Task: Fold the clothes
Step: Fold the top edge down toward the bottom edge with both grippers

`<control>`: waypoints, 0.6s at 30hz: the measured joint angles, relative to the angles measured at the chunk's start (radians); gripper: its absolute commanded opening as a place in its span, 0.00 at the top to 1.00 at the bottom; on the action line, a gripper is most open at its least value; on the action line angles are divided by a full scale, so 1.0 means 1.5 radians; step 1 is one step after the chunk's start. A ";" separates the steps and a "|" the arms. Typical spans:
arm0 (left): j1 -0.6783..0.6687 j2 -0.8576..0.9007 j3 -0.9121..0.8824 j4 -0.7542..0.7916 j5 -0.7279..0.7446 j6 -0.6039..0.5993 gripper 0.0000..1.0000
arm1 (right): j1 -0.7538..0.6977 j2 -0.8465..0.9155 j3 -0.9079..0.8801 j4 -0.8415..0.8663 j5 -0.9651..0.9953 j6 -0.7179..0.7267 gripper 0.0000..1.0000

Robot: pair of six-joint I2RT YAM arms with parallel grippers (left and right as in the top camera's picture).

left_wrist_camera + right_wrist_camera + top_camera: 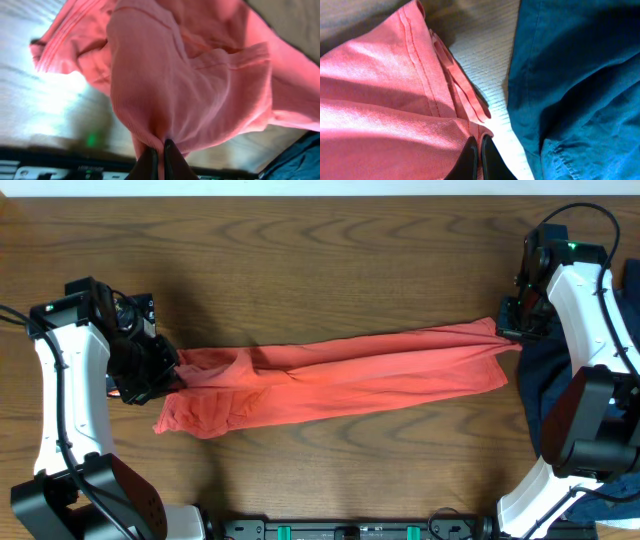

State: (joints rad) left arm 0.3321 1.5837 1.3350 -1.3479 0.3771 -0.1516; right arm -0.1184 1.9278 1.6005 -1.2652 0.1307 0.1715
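A salmon-red garment (pixel 340 375) is stretched in a long band across the wooden table between my two grippers. My left gripper (pixel 170 375) is shut on its left end; the left wrist view shows the cloth (pixel 190 85) bunched and pinched between the dark fingers (pixel 161 157). My right gripper (pixel 510 332) is shut on the right end; the right wrist view shows the hem (pixel 420 75) clamped at the fingertips (pixel 479 150). The lower left corner of the garment droops onto the table.
A dark blue garment (pixel 560 395) lies heaped at the right edge under the right arm, also in the right wrist view (pixel 580 80). The wooden table (pixel 320 260) extends behind the cloth. A black rail (pixel 350 530) runs along the front edge.
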 measured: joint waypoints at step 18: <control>-0.001 0.000 0.000 0.006 -0.040 0.012 0.41 | -0.002 0.000 0.000 -0.046 0.004 -0.041 0.62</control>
State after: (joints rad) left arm 0.3313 1.5837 1.3350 -1.3384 0.3164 -0.1337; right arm -0.1215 1.9278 1.6005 -1.3338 0.1360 0.1093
